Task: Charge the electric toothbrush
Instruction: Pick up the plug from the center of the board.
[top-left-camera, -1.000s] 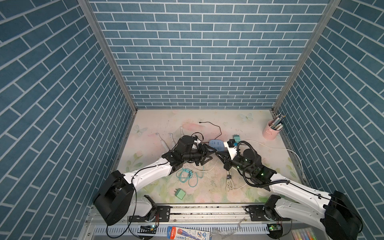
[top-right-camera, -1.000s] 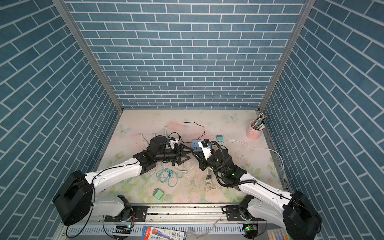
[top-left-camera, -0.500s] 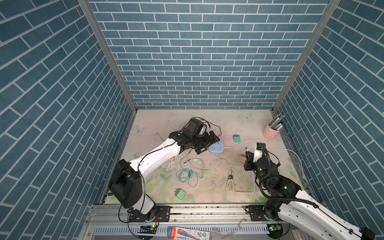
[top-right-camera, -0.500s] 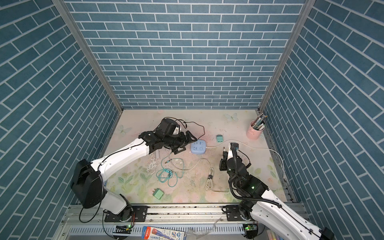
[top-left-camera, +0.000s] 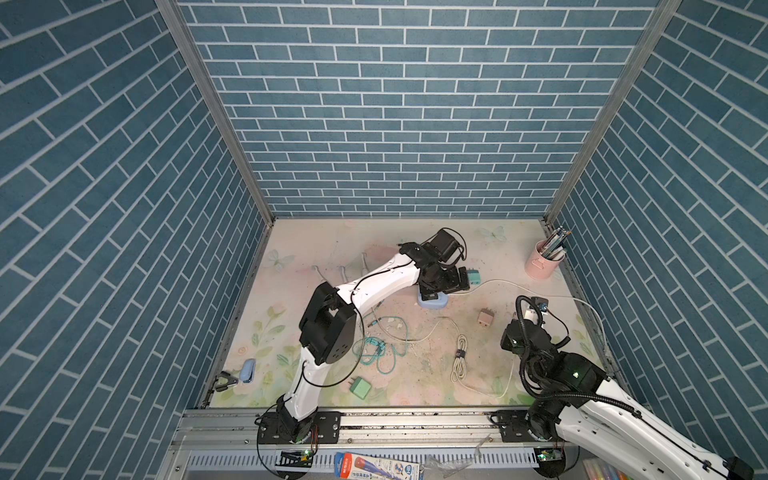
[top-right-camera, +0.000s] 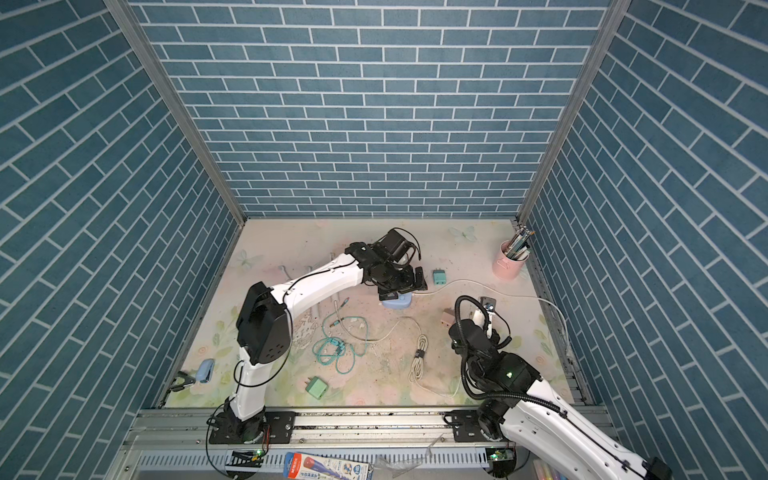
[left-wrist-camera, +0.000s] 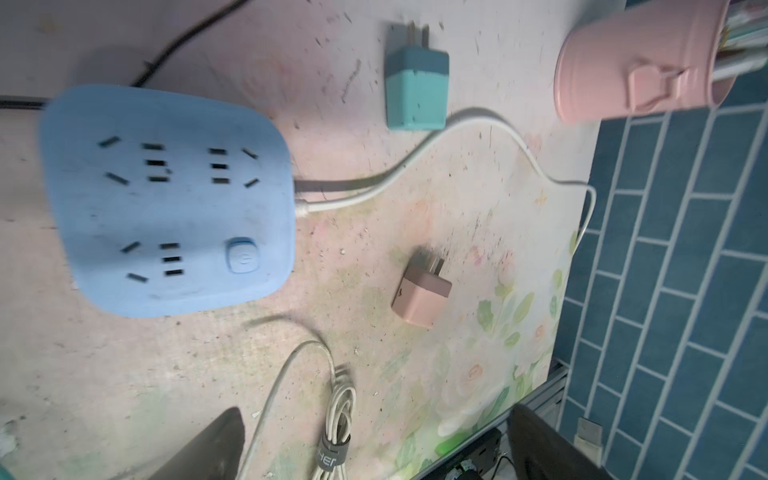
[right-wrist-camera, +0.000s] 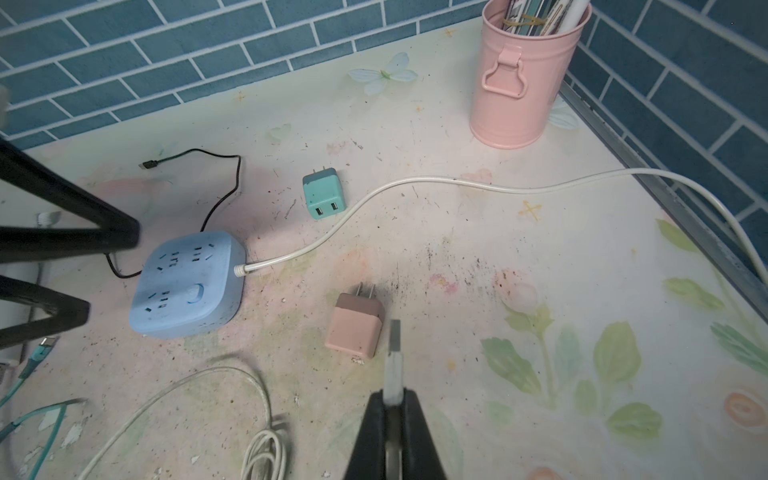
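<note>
Now L end effector (top-left-camera: 446, 286) wide by strip (left-wrist-camera: 166, 199); R end effector (right-wrist-camera: 392, 399) pinches USB (right-wrist-camera: 394, 357) nr pink adapter (right-wrist-camera: 355, 328).

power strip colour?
The power strip is light blue all over. The left wrist view shows it best.

Top pair overhead; wrist views close, sharing power strip (left-wrist-camera: 166, 199).

Bright, even light; slightly blurred left wrist view
</note>
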